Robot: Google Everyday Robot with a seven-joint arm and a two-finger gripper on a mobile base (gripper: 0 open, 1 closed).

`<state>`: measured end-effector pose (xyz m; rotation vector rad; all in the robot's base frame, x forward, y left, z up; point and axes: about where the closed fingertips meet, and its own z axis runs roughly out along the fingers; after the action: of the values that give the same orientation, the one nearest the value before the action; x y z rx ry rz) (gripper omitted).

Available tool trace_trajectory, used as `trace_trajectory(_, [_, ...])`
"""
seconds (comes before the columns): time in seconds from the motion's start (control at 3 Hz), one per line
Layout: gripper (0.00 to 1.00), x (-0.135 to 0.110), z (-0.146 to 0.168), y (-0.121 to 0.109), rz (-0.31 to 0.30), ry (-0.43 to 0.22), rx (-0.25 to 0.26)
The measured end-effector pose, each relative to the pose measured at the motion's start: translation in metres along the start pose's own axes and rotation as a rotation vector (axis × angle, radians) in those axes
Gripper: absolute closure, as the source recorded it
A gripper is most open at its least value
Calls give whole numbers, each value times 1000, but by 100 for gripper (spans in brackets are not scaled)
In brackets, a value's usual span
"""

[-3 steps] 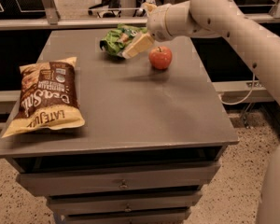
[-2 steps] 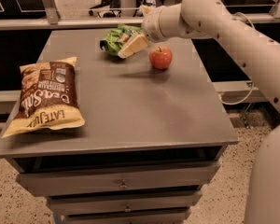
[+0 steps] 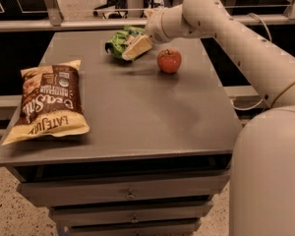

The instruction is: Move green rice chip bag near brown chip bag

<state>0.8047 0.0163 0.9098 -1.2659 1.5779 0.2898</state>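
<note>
The green rice chip bag (image 3: 117, 43) lies crinkled at the far middle of the grey table (image 3: 137, 112). My gripper (image 3: 135, 47) reaches in from the right and sits right against the bag's right side, partly covering it. The brown chip bag (image 3: 48, 102) lies flat near the table's left edge, well apart from the green bag, towards the front.
A red apple (image 3: 169, 60) stands just right of the gripper, under my arm (image 3: 226, 28). Drawers (image 3: 130, 194) are below the table's front edge. A railing and a light floor lie behind the table.
My arm and gripper have shifted slightly left at the green bag. The bag has stayed almost where it was. The brown bag and the apple have not moved.
</note>
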Motion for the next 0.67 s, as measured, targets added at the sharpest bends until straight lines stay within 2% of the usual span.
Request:
trace_trajectory(0.33, [0,3,7,-4,2,6,-27])
trace_trajectory(0.67, [18,7,10,-2,4,6,-71])
